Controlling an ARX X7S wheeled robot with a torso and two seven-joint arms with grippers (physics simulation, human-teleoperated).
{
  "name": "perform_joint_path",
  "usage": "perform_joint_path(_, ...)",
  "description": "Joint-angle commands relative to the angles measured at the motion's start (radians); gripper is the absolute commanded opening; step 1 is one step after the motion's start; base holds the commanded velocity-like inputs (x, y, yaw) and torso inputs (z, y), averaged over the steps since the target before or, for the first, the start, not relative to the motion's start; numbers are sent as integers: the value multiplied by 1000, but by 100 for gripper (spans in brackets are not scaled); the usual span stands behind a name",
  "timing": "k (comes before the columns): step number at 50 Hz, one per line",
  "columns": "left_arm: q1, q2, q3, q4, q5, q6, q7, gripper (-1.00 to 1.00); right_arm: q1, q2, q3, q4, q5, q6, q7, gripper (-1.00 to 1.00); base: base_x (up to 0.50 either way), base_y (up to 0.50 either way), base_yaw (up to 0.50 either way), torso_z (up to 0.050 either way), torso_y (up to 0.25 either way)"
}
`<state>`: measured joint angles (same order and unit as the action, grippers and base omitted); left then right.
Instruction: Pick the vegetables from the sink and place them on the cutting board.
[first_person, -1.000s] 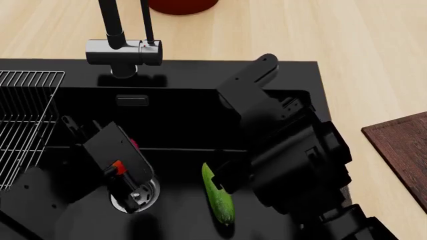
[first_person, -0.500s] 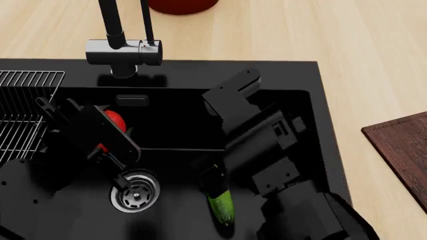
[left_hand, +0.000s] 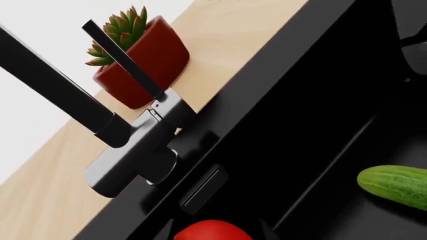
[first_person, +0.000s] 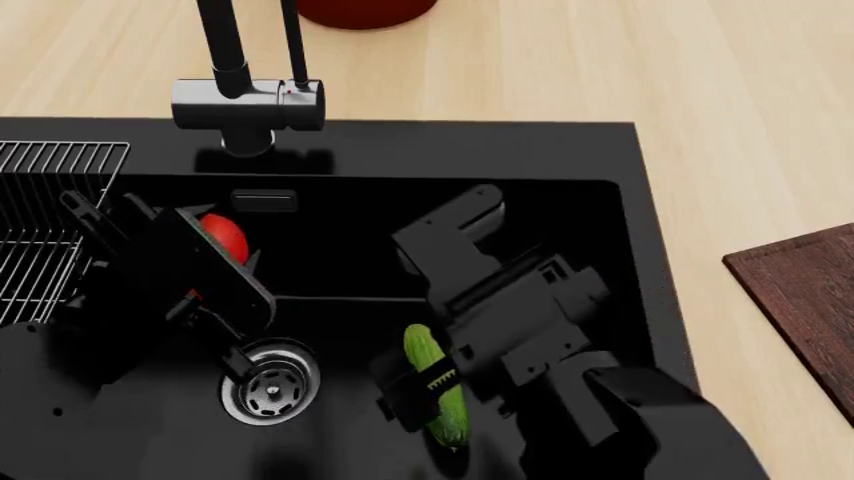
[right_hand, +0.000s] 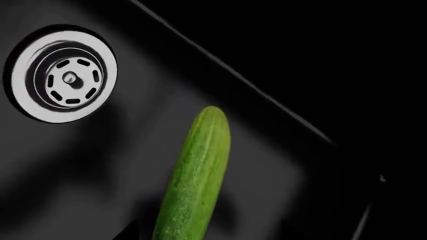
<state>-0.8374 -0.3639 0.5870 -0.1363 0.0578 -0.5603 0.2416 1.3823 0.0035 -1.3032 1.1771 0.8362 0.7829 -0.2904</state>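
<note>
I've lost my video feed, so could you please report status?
Left gripper holding round red tomato, lifted. Right gripper straddling slim green cucumber on black sink floor; closure unclear. Nothing blocking.

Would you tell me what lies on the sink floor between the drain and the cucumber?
Nothing: in the right wrist view, only bare black sink floor separates the drain from the cucumber.

I find no legible text, label, brand or number in any view. The faucet (left_hand: 143, 150) carries only a small red dot, not a readable sign.
</note>
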Motion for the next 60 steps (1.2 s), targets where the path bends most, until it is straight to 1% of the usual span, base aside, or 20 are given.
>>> perform_joint_path(1,-6,-5,-2,28,-15,-19,-13,-100,-24,-3,-133,55,182,-112,82,100,0,0,0,0,0)
perform_joint_path(15,10,-15,-7,26,-20,-14,-21,-100,-79,-3,-175,35,220,-140,81,100,0,0,0,0,0)
perform_joint_path(29,21,-16,-1,20,-16,0,-31,-100,-121,-3,-174,40,218,-160,83,100,0,0,0,0,0)
perform_joint_path(43,30,-27,9,37,-12,-22,-30,-100,-183,-3,-154,76,201,-189,73,100,0,0,0,0,0)
perform_joint_path(52,30,-30,14,33,-11,-18,-29,-100,-198,-3,-144,85,197,-227,83,100,0,0,0,0,0)
perform_joint_path(57,29,-35,15,49,-10,-29,-27,-100,-205,-3,-148,86,200,-222,83,100,0,0,0,0,0)
perform_joint_path(58,29,-36,14,49,-9,-30,-28,-100,-204,-3,-147,88,199,-219,90,-100,12,0,0,0,0)
perform_joint_path(60,28,-35,15,50,-9,-31,-29,-100,-202,-3,-143,93,198,-217,97,-100,0,0,0,0,0)
